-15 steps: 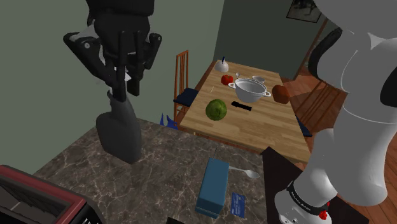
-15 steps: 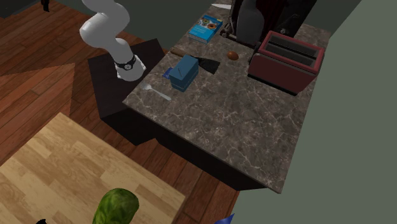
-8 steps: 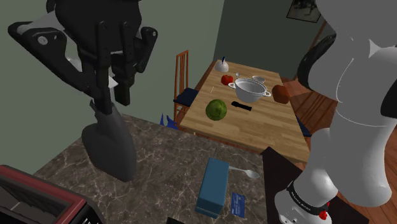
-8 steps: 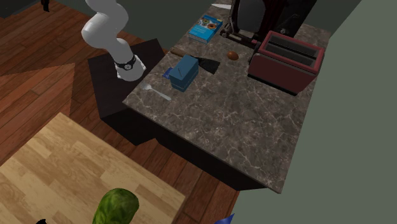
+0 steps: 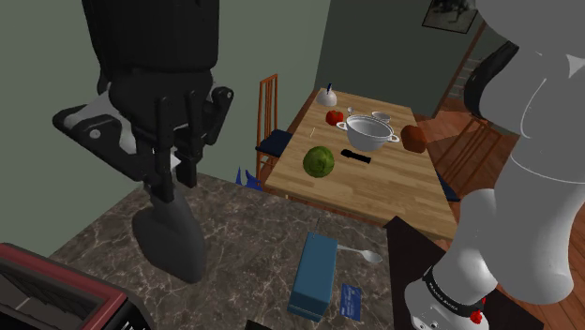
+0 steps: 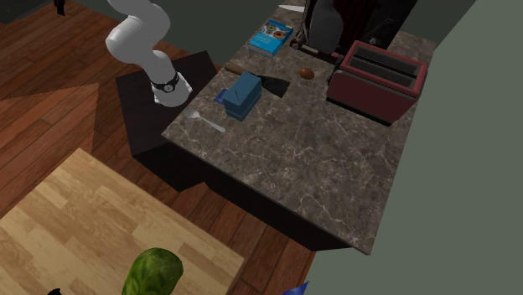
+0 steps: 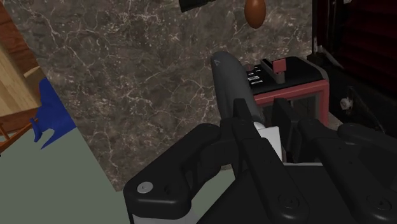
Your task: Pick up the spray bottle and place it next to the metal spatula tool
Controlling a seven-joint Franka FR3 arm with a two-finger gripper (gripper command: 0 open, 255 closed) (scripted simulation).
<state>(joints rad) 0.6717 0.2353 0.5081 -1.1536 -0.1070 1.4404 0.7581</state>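
- Nearest the shoulder camera, a red toaster (image 5: pixel 56 295) and a blue box (image 5: pixel 314 272) sit on the marble table (image 5: pixel 244 216).
- Beside the box's far end lies a metal spoon (image 5: pixel 361 253).
- Farther back, the hand (image 5: pixel 175 183) is clamped on the top of the upright dark grey spray bottle (image 5: pixel 173 239), well apart from the spatula.
- Beyond, a wooden dining table (image 5: pixel 375 187) carries a pot (image 5: pixel 367 133).

The spray bottle (image 5: pixel 174 240) has its top hidden by the hand (image 5: pixel 175 178).

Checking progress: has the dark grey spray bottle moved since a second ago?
Yes. The dark grey spray bottle, in the black pincer, shifted toward the red toaster.
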